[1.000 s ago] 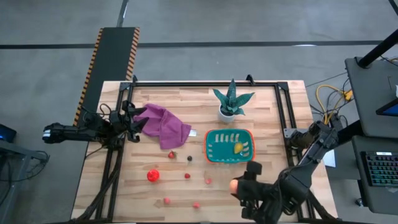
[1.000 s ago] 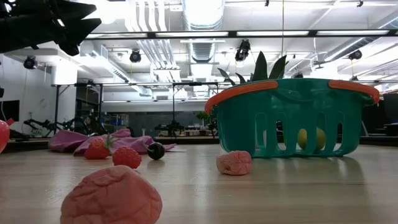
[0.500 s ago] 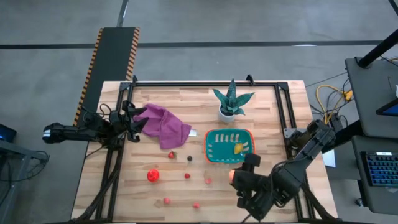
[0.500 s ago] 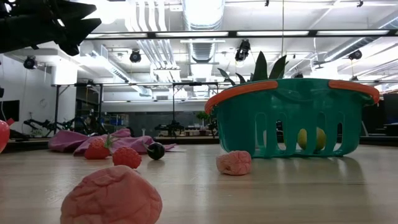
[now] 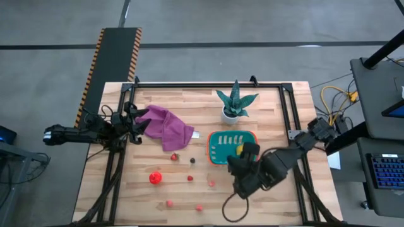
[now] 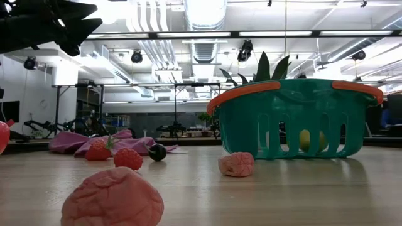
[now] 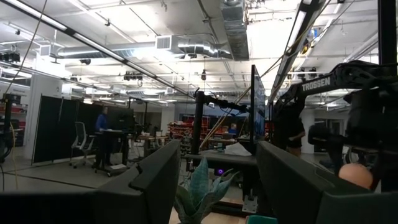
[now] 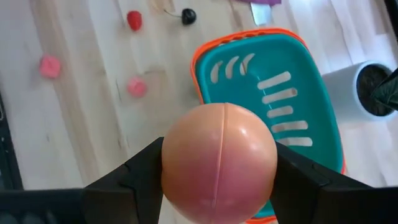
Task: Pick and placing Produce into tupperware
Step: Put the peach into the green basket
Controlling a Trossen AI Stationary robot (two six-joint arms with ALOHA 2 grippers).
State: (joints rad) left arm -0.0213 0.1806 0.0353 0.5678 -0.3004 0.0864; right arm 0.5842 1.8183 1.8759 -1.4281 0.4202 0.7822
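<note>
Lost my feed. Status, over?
Right claw shut on peach, above tub edge. Left claw idle, open, by purple cloth. Lemon in tub. Nothing blocking.

Place: a robotics lab or industrial workshop hall
Ceiling: bare metal ducts (image 7: 236, 25), pipes and strip lights (image 6: 207, 12)
Floor: grey concrete (image 5: 221, 38) around the wooden bench (image 5: 278, 101)
Beyond the bench: dark partition panels (image 7: 46, 127), an office chair (image 7: 79, 138), equipment racks
Right edge of the bench: a keyboard (image 5: 386, 171) and yellow cables (image 5: 333, 96)
</note>
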